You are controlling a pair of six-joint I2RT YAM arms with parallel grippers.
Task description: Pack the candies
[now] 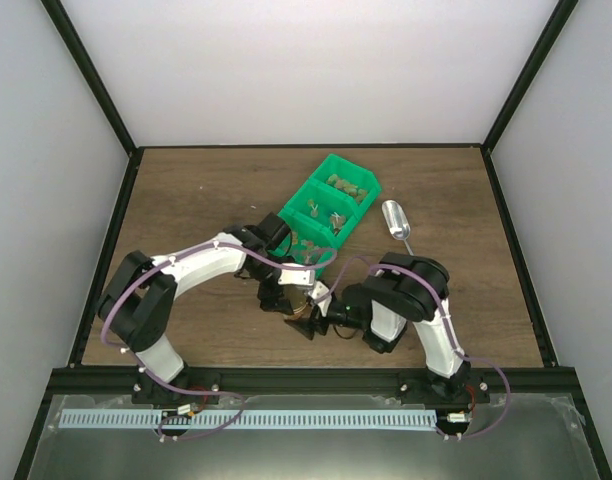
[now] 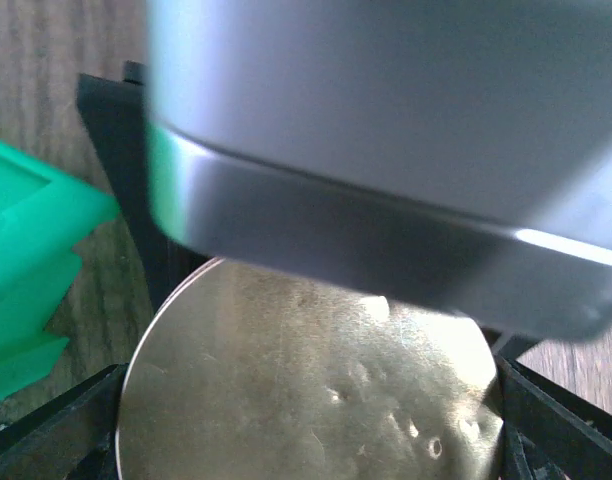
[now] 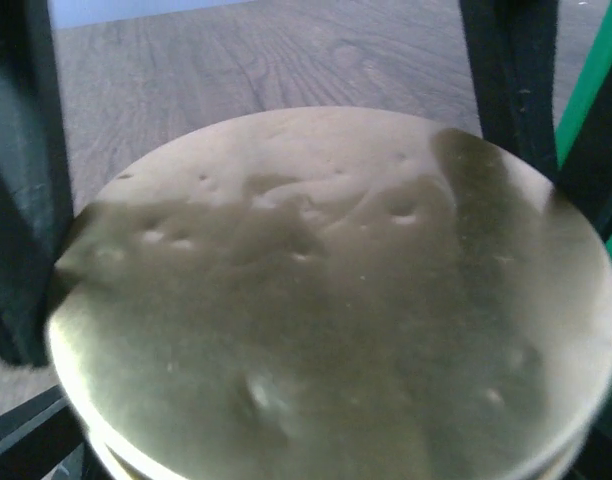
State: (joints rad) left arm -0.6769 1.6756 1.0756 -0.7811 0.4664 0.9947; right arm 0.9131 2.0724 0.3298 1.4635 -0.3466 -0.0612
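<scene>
Item 1, left pincer: clenched on the tan round lid, 1 black finger touching the rim on each side, with a blurred grey body just above that cannot be identified. Item 2, right pincer: meets the left one over the table, the same lid filling its wrist view, and it is wide open. Item 3, candies: lying in the compartments of the green bin just beyond both pincers, with the metal scoop flat on the table beyond the right pincer, beside the bin.
</scene>
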